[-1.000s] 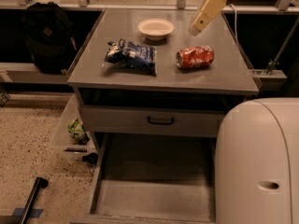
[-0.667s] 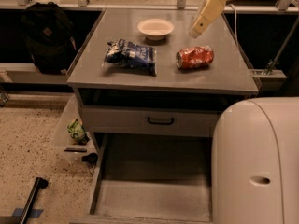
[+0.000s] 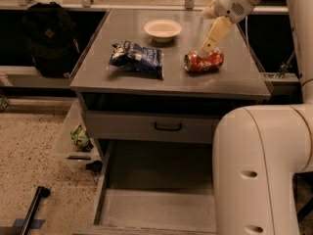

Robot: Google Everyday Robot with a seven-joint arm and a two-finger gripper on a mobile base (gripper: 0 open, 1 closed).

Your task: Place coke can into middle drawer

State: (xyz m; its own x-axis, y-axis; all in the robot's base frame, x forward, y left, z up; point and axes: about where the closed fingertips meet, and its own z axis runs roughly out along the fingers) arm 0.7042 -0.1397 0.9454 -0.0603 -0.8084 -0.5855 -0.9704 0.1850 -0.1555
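The coke can [image 3: 204, 61], red and dented, lies on its side on the grey cabinet top [image 3: 230, 80], right of centre. My gripper [image 3: 209, 42] hangs from the upper right, its tip above the can's top edge, still well clear of it. The middle drawer [image 3: 146, 210] is pulled out low at the front, with a bare grey floor. My own white arm hides its right part.
A blue-and-white snack bag [image 3: 137, 58] lies left of the can and a white bowl [image 3: 163, 29] sits behind it. A closed drawer front with a black handle [image 3: 167, 127] is above the open drawer. A black backpack [image 3: 46, 38] stands at left. My arm's bulky white link [image 3: 264, 170] fills the lower right.
My gripper has come down from beside the bowl to some way above the can. The can, bag and bowl have not moved.
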